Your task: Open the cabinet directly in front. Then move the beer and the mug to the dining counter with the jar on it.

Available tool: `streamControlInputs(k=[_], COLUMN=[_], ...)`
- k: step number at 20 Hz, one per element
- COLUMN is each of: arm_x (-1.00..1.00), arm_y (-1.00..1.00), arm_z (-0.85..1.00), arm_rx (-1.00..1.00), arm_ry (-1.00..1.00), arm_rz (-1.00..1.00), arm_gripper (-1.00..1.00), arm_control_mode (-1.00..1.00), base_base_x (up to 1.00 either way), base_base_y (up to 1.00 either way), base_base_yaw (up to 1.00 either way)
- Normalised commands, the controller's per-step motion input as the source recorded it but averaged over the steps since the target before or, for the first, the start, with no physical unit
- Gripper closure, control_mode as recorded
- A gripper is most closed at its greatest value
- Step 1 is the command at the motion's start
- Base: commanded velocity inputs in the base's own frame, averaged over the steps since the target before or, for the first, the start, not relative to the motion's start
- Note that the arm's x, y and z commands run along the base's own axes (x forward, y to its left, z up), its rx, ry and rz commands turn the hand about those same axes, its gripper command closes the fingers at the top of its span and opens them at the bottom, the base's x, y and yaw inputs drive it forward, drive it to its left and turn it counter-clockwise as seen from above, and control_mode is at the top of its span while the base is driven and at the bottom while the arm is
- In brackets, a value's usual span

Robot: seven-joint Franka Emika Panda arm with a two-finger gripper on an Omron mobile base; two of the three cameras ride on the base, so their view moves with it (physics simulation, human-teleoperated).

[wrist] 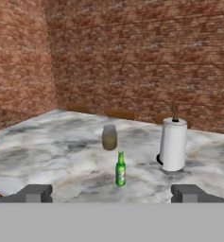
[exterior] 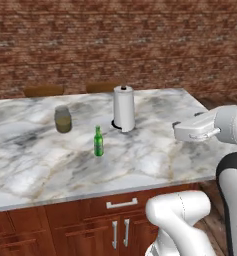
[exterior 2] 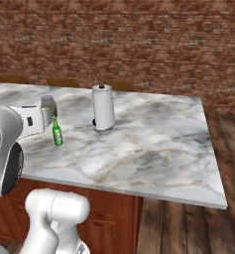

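Gripper (wrist: 111,193): jaws spread wide with nothing between them, held back from the bottle and above the marble, seen in the hand view
Beer (exterior: 98,141): upright on the dining counter (exterior: 155,160), near the middle of the top, free of the gripper
Jar (exterior: 63,119): stands on the same marble, behind and to the left of the beer, apart from it
Paper-towel roll (exterior: 124,108): upright on its holder, behind and to the right of the beer
Counter base: red-brown wood with silver handles (exterior: 122,203)
Backdrop: brick wall (exterior: 115,40) beyond the counter
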Motion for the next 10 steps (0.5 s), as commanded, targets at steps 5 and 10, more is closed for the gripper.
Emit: streamControlInputs(k=[5, 10], arm_x=[0.00, 0.00], arm_y=[0.00, 0.00], arm_z=[0.00, 0.00], arm_rx=[0.00, 0.00], arm_ry=[0.00, 0.00], arm_rz=[0.00, 0.00], arm_gripper=[-1.00, -1.00], arm_control_mode=[1.00, 1.00], base_base_x=[-1.00, -0.97], base_base_y=[-0.02, 0.00], base_base_yaw=[0.06, 0.52])
